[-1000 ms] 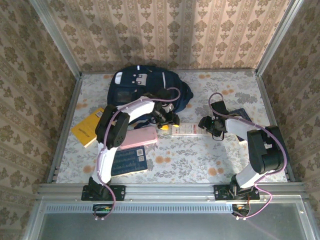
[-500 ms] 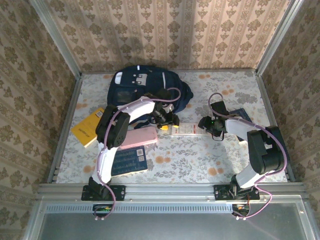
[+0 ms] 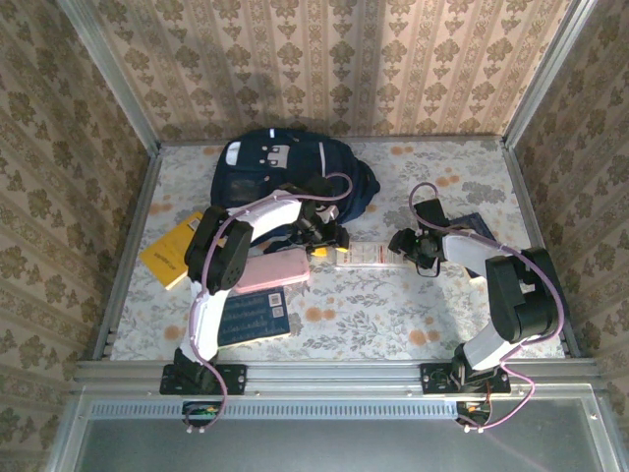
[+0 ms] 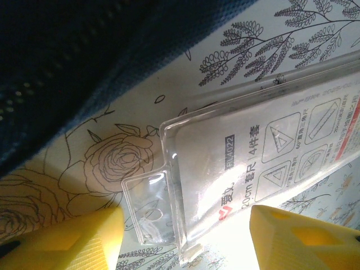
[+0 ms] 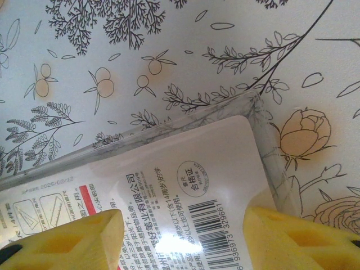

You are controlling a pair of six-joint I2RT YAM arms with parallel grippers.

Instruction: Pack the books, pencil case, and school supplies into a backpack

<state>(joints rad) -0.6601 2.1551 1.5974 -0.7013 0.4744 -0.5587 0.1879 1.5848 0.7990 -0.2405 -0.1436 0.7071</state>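
one white strip under left gripper and right gripper, both spread (three books).

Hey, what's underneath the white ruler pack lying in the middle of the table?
Through the ruler pack's clear plastic edge, the floral tablecloth shows directly beneath it. Its printed card insert covers the rest, so anything under the middle cannot be seen.

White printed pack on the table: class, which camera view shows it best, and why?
Top external: the white printed pack appears whole, end to end, though small. The left wrist view crops it to its clear hang-tab end; the right wrist view to its barcode end.
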